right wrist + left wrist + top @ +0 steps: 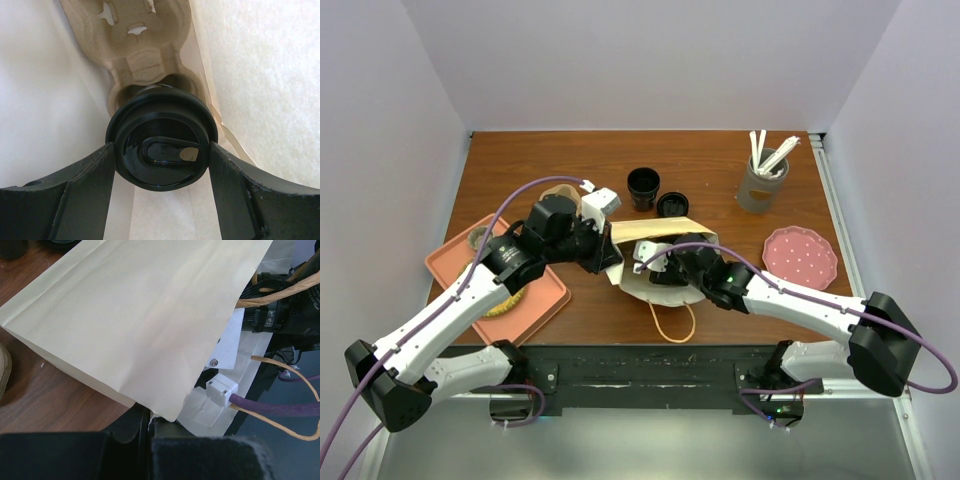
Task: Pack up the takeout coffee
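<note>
Black takeout coffee (162,150) sits dead ahead btwn R jaws, pinched at lid, axis pointing into pulp cup carrier (142,55) inside paper bag (130,315); L jaws clamp bag edge.

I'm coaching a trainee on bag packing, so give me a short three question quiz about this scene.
1. True or false: the left gripper is shut on the paper bag's edge.
2. Pick one. The takeout coffee, held by the right gripper, is A) tipped over outside the bag, B) seated in the pulp carrier inside the bag, C) lifted high above the bag.
3. Name the two black items standing beyond the bag in the top view.
Key: 1 true; 2 B; 3 the lidless cup and the loose lid.
</note>
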